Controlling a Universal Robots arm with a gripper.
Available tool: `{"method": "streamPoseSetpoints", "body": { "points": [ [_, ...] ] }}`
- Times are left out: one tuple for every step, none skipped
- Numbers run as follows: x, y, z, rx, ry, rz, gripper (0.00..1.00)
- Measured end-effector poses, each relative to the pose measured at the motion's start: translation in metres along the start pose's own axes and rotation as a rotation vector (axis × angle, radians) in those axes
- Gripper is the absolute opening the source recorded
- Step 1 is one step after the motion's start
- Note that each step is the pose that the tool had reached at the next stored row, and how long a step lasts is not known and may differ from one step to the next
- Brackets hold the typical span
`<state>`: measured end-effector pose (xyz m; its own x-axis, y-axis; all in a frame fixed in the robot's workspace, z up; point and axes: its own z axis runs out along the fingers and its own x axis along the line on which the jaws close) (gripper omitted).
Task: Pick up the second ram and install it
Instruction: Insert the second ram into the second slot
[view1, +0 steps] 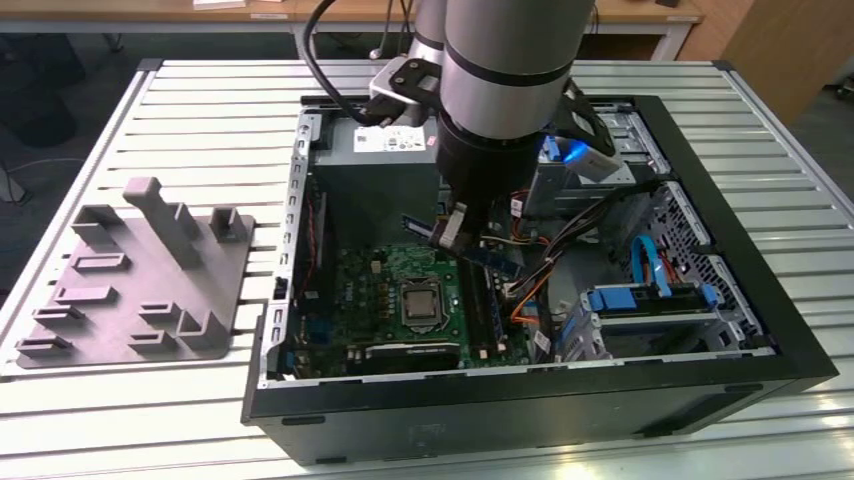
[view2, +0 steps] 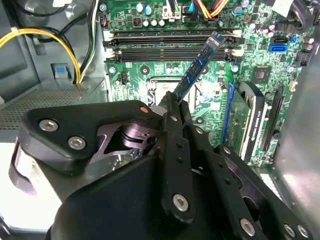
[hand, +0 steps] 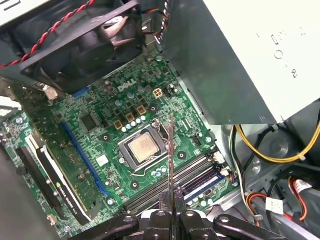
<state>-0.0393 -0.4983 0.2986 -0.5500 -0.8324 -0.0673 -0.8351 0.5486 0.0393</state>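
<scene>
Ram (view2: 197, 65) is sitting pinched between the closed fingers of the gripper (view2: 175, 103), which is clamping the stick near its middle. The two ends of the stick are jutting out past the fingertips, tilted, touching nothing else. In the first wrist view the ram (hand: 170, 155) is showing edge-on as a thin line running out from the gripper (hand: 170, 201). In the exterior view the gripper (view1: 451, 240) is hanging inside the open case (view1: 534, 410), with the ram (view1: 497, 260) sticking out just beside it, clear of the board.

Below the tool the motherboard (view2: 145, 75) is lying flat in the case. One end of the ram is hovering over the two long dark slots (view2: 170, 44), near them but apart from them. I cannot tell whether either slot is holding a stick. The CPU (hand: 142, 150) is sitting in its socket on the board, between the gripper and the fan (hand: 95, 45). The power supply (hand: 250, 60) is filling the corner of the case beside the tool, and yellow cables (hand: 265, 150) are looping next to it.

Well away from the gripper, outside the case, a grey fixture (view1: 134, 290) is resting on the slatted table (view1: 200, 120).
</scene>
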Motion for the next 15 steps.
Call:
{"method": "streamPoseSetpoints", "body": {
  "points": [
    [0.0000, 0.0000, 0.0000, 0.0005, -0.0003, 0.007, 0.14],
    [0.0000, 0.0000, 0.0000, 0.0009, -0.0006, 0.014, 0.14],
    [0.0000, 0.0000, 0.0000, 0.0014, -0.0009, 0.021, 0.14],
    [0.0000, 0.0000, 0.0000, 0.0019, -0.0012, 0.029, 0.14],
    [0.0000, 0.0000, 0.0000, 0.0025, -0.0015, 0.037, 0.14],
    [0.0000, 0.0000, 0.0000, 0.0030, -0.0018, 0.045, 0.14],
    [0.0000, 0.0000, 0.0000, 0.0035, -0.0021, 0.052, 0.14],
    [0.0000, 0.0000, 0.0000, 0.0040, -0.0024, 0.060, 0.14],
    [0.0000, 0.0000, 0.0000, 0.0045, -0.0027, 0.067, 0.14],
    [0.0000, 0.0000, 0.0000, 0.0051, -0.0030, 0.075, 0.14],
    [0.0000, 0.0000, 0.0000, 0.0056, -0.0033, 0.083, 0.14],
    [0.0000, 0.0000, 0.0000, 0.0061, -0.0036, 0.090, 0.14],
    [0.0000, 0.0000, 0.0000, 0.0066, -0.0039, 0.097, 0.14],
    [0.0000, 0.0000, 0.0000, 0.0070, -0.0042, 0.104, 0.14],
    [0.0000, 0.0000, 0.0001, 0.0075, -0.0045, 0.111, 0.14]
  ]
}}
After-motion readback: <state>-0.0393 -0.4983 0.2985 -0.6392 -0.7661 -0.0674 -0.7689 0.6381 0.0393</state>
